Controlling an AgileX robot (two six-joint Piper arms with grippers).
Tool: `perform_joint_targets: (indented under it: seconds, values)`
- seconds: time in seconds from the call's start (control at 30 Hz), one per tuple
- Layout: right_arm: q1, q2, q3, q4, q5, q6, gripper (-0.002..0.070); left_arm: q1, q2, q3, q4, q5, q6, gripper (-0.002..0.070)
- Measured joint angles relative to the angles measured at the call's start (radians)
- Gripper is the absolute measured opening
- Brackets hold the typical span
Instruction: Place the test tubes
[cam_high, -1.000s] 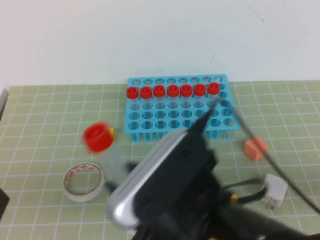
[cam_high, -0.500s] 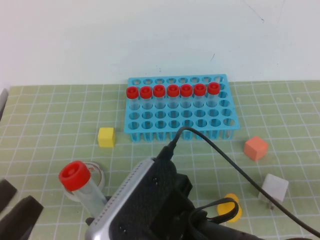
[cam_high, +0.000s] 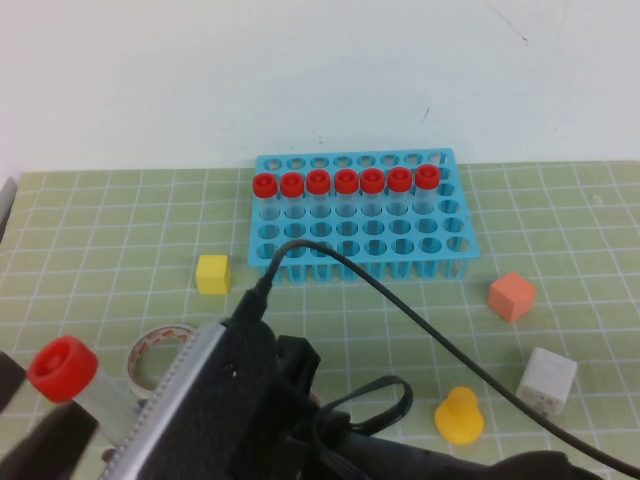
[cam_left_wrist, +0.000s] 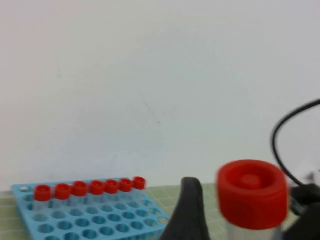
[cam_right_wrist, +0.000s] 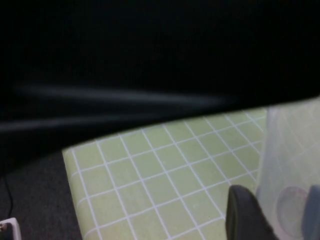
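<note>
Test tube (cam_high: 85, 385): clear body, red cap (cam_high: 62, 368), tilted, raised over the near-left corner of the green grid mat (cam_high: 100, 230), cap end toward the robot's left.
Right gripper (cam_right_wrist: 279, 220): reaches across to the robot's left, fingers (cam_right_wrist: 245, 215) pinching the tube near its rounded lower end.
Left gripper (cam_high: 30, 412): at the near-left edge, fingers spread, the tube's capped end between them; in the left wrist view one finger (cam_left_wrist: 192, 210) stands just beside the cap, apart from it.
Rack (cam_high: 355, 240): blue, at the far centre of the mat, well apart from the held tube.
Racked tubes (cam_high: 345, 185): seven, red caps, upright, side by side in the second row from the back.
Tape roll (cam_high: 150, 350): flat, partly hidden by the right arm.
Yellow cube (cam_high: 212, 273): near the rack's left front corner.
Orange cube (cam_high: 511, 296), white block (cam_high: 547, 380), yellow knob-shaped piece (cam_high: 459, 415): on the right of the mat.
Black cable (cam_high: 400, 305): arcs over the mat before the rack.
</note>
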Motion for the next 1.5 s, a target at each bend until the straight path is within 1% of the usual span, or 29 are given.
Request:
perform_joint_targets:
  seconds: [0.1,0.2,0.3,0.4,0.57,0.77,0.9,1.17,1.27,1.33,1.43,1.47,1.5]
  values:
    - [0.000,0.006,-0.005,0.000,-0.002,-0.011,0.0232,0.000,0.000,0.000,-0.002,-0.050,-0.002,0.0541]
    - [0.000,0.018,-0.005,-0.002,-0.022,-0.070,0.0232,0.000,0.000,0.000,-0.006,-0.075,-0.011,0.0541]
    - [0.000,0.033,-0.005,-0.006,-0.064,-0.158,0.0232,0.000,0.000,0.000,-0.006,-0.065,-0.016,0.0541]
    - [0.000,0.045,-0.005,-0.009,-0.084,-0.192,0.0232,0.000,0.000,0.000,-0.006,-0.026,-0.018,0.0541]
    - [0.000,0.052,-0.011,-0.011,-0.078,-0.199,0.0232,0.000,0.000,0.000,-0.002,-0.004,-0.018,0.0541]
    - [0.000,0.054,-0.017,-0.011,-0.061,-0.195,0.0232,0.000,0.000,0.000,0.004,-0.052,-0.018,0.0541]
    - [0.000,0.055,-0.028,-0.011,-0.061,-0.193,0.0232,0.000,0.000,0.000,0.034,-0.056,-0.019,0.0541]
    - [0.000,0.056,-0.075,-0.011,-0.062,-0.193,0.0232,0.000,0.000,0.000,0.045,-0.058,-0.027,0.0540]
    - [0.000,0.056,-0.075,-0.011,-0.073,-0.191,0.0232,0.000,0.000,0.000,0.045,-0.058,-0.027,0.0502]
    - [0.000,0.056,-0.075,-0.011,-0.078,-0.191,0.0232,0.000,0.000,0.000,0.046,-0.058,-0.027,0.0435]
    - [0.000,0.056,-0.075,-0.011,-0.078,-0.191,0.0232,0.000,0.000,0.000,0.046,-0.062,-0.027,0.0286]
    - [0.000,0.056,-0.075,-0.011,-0.078,-0.191,0.0232,0.000,0.000,0.000,0.043,-0.062,-0.027,0.0251]
    - [0.000,0.056,-0.075,-0.011,-0.078,-0.191,0.0232,0.000,0.000,0.000,0.043,-0.062,-0.027,0.0255]
